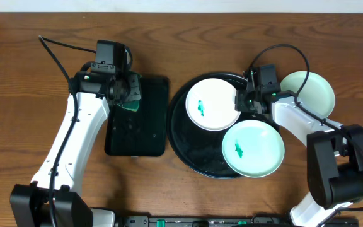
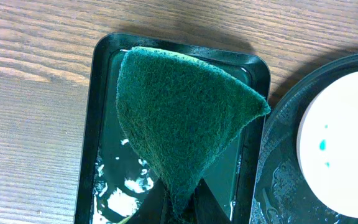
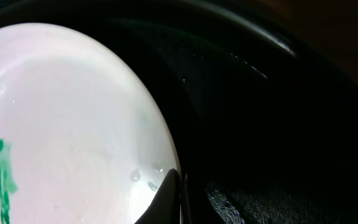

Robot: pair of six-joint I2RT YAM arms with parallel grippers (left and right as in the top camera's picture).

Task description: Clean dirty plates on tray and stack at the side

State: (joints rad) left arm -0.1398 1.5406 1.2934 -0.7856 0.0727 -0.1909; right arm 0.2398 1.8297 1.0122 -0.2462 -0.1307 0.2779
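A white plate (image 1: 214, 102) with a green smear lies at the back of the round black tray (image 1: 191, 148). My right gripper (image 1: 239, 101) is shut on that plate's right rim; the right wrist view shows the plate (image 3: 67, 112) with the gripper (image 3: 182, 180) pinching its edge over the tray (image 3: 266, 93). A pale-mint smeared plate (image 1: 253, 149) lies at the tray's front right. A clean mint plate (image 1: 306, 91) rests on the table right of the tray. My left gripper (image 1: 130, 99) (image 2: 180, 208) is shut on a green sponge (image 2: 185, 112) hanging over the rectangular tray.
The small rectangular black tray (image 1: 137, 135) (image 2: 101, 124) holds wet film and foam and stands just left of the round tray (image 2: 278, 162). The white plate (image 2: 347, 143) shows at the left wrist view's right edge. Cables run behind both arms.
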